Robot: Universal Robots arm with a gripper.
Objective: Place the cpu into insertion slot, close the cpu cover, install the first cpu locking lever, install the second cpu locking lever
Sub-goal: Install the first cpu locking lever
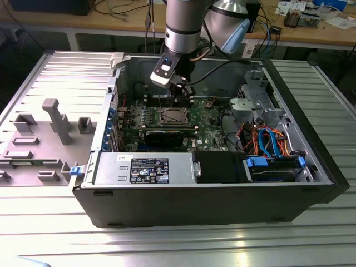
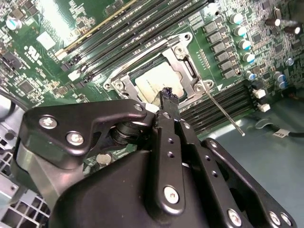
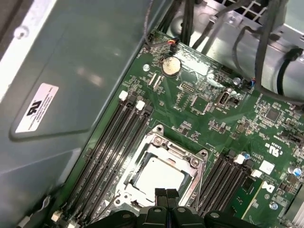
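Robot arm's gripper (image 1: 179,95) poised low inside an open computer case (image 1: 211,203), the case lying on its side on a ribbed metal table (image 1: 167,245).

Directly beneath it, on the green motherboard (image 3: 209,123): the insertion slot (image 2: 115,84), flanked on both sides by banks of long memory slots (image 3: 111,147). Seated in the slot, the cpu (image 3: 159,178), its dull silver top showing through the window of the cpu cover (image 3: 176,153), with the frame lying flat around the chip.

Fingers (image 3: 160,194) pressed together, black tips side by side with no gap and nothing between them, hanging over one edge of the chip in both wrist views. Contact with the metal below impossible to tell.

Off one corner of the socket in the second wrist view, a thin metal locking lever (image 2: 223,110), slanting out across the neighbouring memory slots, free end well clear of the frame.

Elsewhere in the case: a black graphics card (image 1: 167,135) just beside the socket, a labelled power supply (image 1: 144,167) along the front wall, and orange and blue cables (image 1: 267,139) at the exterior view's right. Grey plastic fixtures (image 1: 55,119) on the table at the exterior view's left.
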